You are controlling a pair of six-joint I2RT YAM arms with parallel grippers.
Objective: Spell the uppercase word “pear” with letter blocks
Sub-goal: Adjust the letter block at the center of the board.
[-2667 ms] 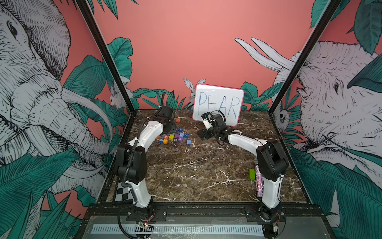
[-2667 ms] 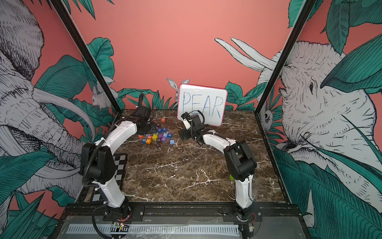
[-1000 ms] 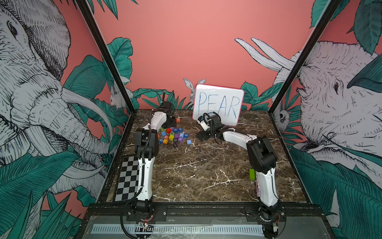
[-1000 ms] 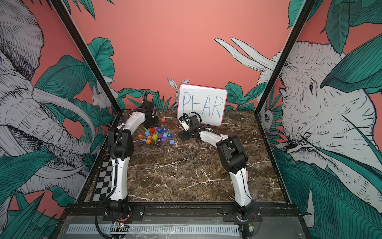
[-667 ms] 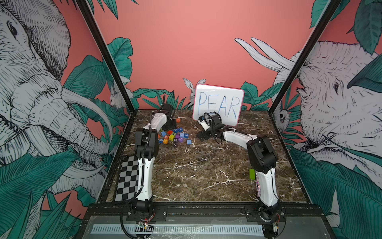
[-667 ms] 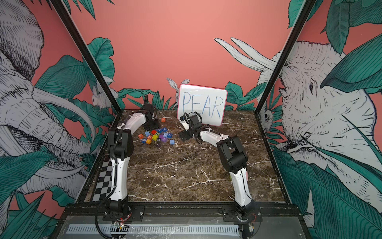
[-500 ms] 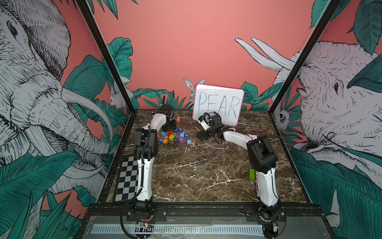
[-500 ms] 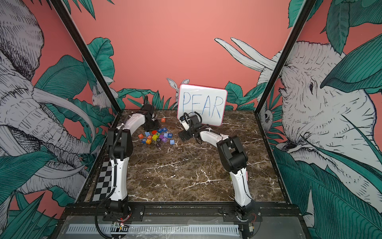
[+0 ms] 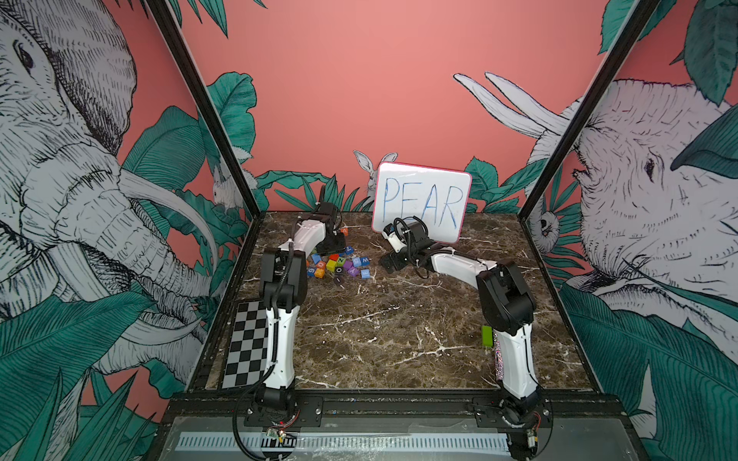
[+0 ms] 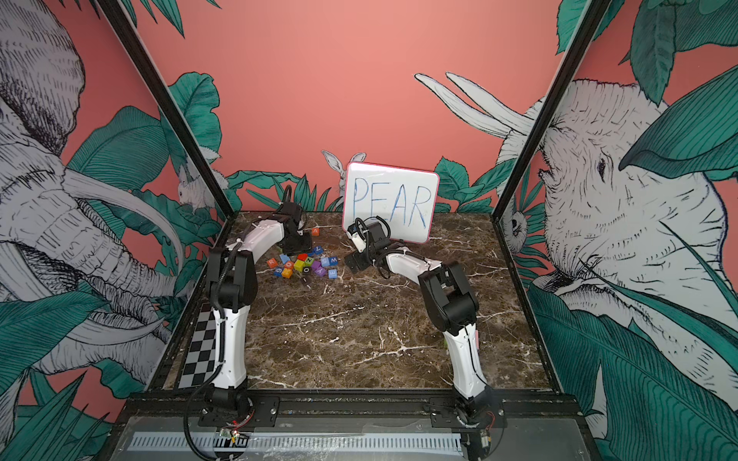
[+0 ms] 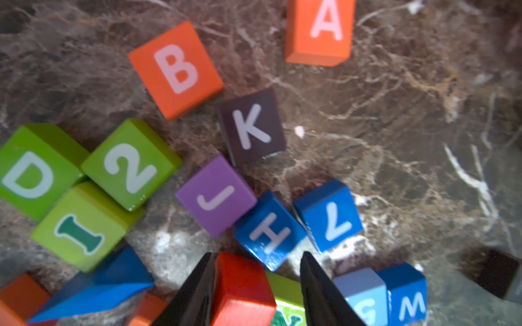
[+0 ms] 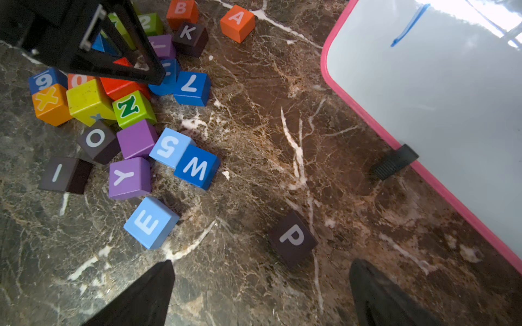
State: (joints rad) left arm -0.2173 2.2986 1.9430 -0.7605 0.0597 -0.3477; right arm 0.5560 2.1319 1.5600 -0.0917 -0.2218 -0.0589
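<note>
Both arms reach to the back of the tabletop (image 12: 282, 135). The left claw (image 11: 254, 258) is low over the pile (image 9: 337, 265), jaws part-open astride a red block (image 11: 243, 288). One finger touches the block's side and a gap shows on the other, so it looks unclamped, though the view is tight. No letter shows on that red block. The right claw (image 12: 261, 268) is spread wide, holding nothing, above bare marble. The dark maroon P block (image 12: 293, 240) is just ahead between its fingers, not touching. P sits alone, letter up, near the whiteboard (image 12: 437, 98) edge. The light blue E block (image 12: 151, 223) is at the pile's rim, letter up, near the purple Y (image 12: 130, 177). The orange A block (image 12: 237, 22) stands apart on the pile's far side, near K (image 12: 189, 36).
</note>
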